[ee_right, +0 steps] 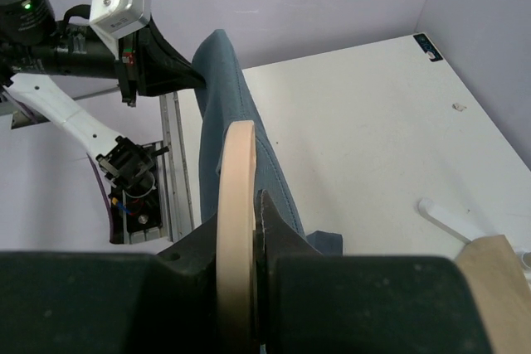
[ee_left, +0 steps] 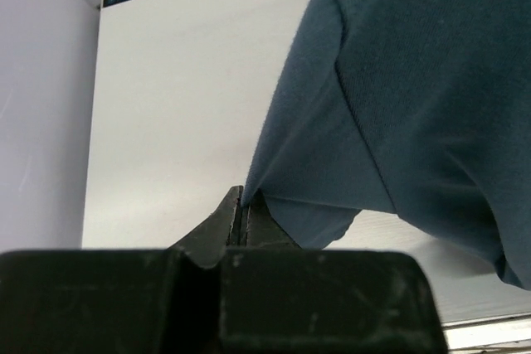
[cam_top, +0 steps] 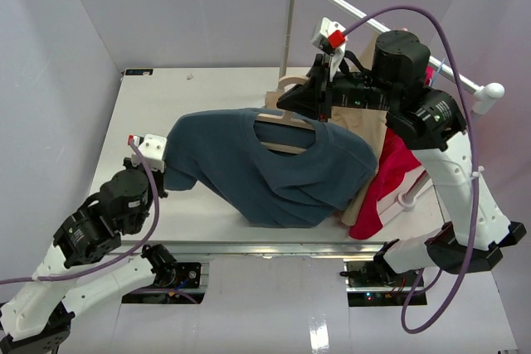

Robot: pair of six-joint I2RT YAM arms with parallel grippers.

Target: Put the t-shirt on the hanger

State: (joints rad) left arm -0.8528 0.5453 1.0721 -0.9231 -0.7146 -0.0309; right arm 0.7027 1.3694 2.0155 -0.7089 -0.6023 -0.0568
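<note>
The left hand (ee_left: 241,209) pinches the soft knit t-shirt (cam_top: 241,163); the right hand (ee_right: 249,217) clamps the curved wooden hanger (ee_right: 239,155).

Three views of one table: one overhead, two wrist-mounted.
Top external: high behind the arm bases, facing down and forward over the whole table (cam_top: 158,97). Left wrist: low, very near behind the left gripper (ee_left: 239,220), facing along the tabletop to a far corner, with the t-shirt (ee_left: 398,80) filling its right side. Right wrist: close behind the right gripper (ee_right: 242,215), facing leftward across the table to the left arm (ee_right: 66,55). All three share the t-shirt and tabletop.
</note>
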